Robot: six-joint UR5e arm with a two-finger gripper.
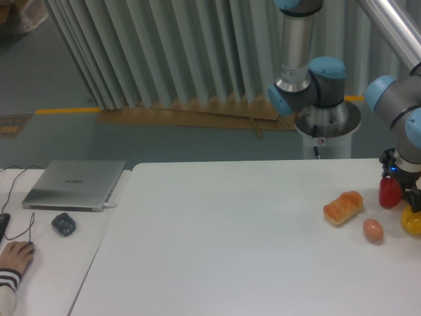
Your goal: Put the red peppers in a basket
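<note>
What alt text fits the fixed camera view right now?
A robot arm's claw sits at a red pepper near the white table's right edge. A yellow pepper, egg and bread roll lie nearby; no basket shows.

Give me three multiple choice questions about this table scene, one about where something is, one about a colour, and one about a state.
1. Where is the bread roll relative to the egg?
A. To the egg's left, farther back
B. To the egg's right
C. On top of the egg

2. What colour is the pepper at the frame's right edge, below the red pepper?
A. Green
B. Yellow
C. Purple

3. What state is the laptop in?
A. Open, screen lit
B. Closed flat
C. Standing on edge

Answers: 1 A, the roll lies up-left of the egg. 2 B, the yellow pepper shows beside the gripper. 3 B, only its grey lid shows.
</note>
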